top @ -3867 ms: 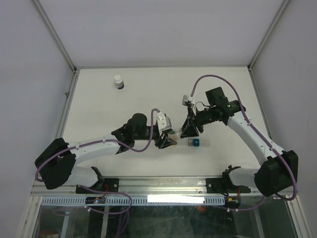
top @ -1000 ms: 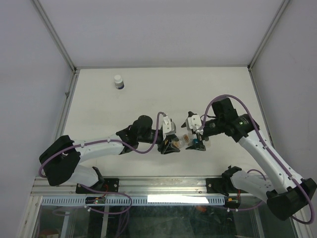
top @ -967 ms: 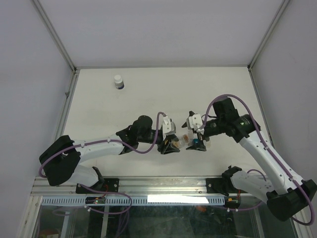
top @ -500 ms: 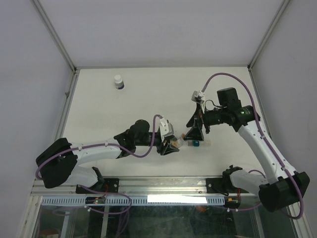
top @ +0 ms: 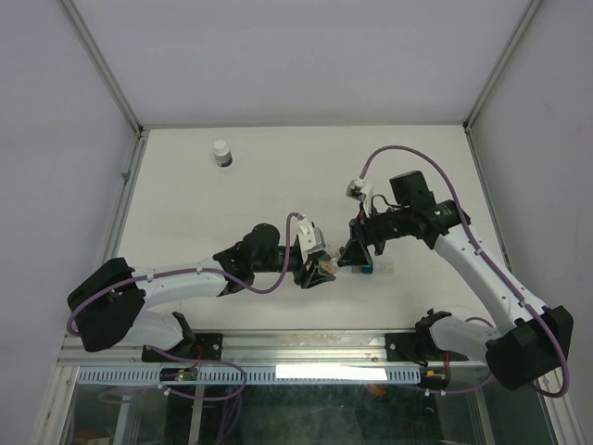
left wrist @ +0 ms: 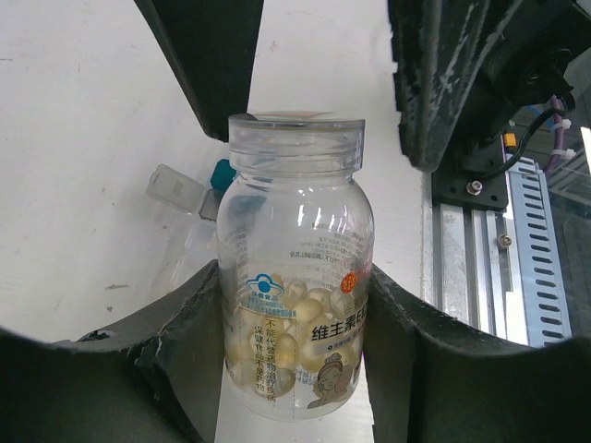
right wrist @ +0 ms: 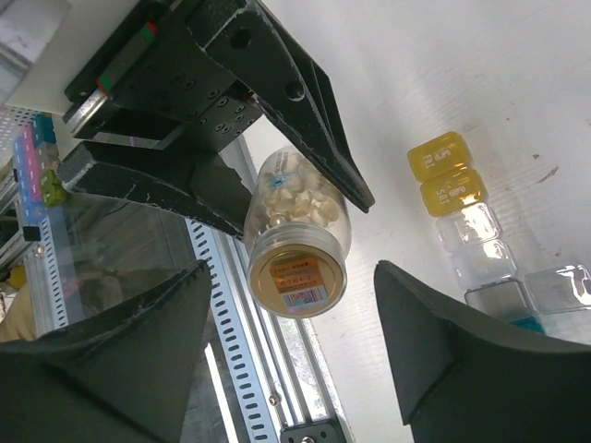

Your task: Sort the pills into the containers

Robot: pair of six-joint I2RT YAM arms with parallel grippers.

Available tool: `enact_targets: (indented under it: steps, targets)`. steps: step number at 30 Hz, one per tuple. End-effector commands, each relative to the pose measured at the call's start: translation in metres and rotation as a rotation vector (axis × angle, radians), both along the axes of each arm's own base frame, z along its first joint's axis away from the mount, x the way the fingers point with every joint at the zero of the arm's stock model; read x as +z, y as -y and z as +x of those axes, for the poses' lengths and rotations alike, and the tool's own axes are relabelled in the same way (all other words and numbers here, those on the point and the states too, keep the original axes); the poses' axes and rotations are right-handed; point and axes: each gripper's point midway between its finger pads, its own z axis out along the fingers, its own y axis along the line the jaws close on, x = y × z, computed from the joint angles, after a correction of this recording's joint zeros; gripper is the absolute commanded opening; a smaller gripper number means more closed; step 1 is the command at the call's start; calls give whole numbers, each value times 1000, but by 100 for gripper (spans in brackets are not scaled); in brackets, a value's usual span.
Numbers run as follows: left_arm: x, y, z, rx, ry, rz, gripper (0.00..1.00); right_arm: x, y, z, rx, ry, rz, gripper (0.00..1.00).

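The left gripper [top: 316, 272] is clamped on the belly of a clear pill bottle [left wrist: 295, 277] partly filled with pale capsules. Its capped end points at the right gripper [right wrist: 294, 269], whose jaws stand wide to either side of the cap without touching it. Close by the bottle, on the white table [top: 278, 185], lies the strip of containers, with yellow compartments [right wrist: 441, 173] at one end, clear ones [right wrist: 480, 235] in the middle and a teal one [right wrist: 524, 323] at the other, while a white bottle [top: 220, 152] stands well apart at the back left
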Motion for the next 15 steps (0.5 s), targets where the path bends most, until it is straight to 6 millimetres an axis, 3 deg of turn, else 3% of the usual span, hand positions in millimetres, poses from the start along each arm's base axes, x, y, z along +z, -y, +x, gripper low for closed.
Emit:
enact_targets:
  steps: [1, 7, 15]
  targets:
    - [33, 12, 5, 9, 45, -95, 0, 4, -5, 10, -18, 48, -6, 71]
    - [34, 11, 6, 12, 44, -93, 0, 5, -8, 6, 3, 46, -7, 51]
    - [34, 11, 6, 14, 43, -90, 0, 9, -10, -1, 47, 56, 4, 50]
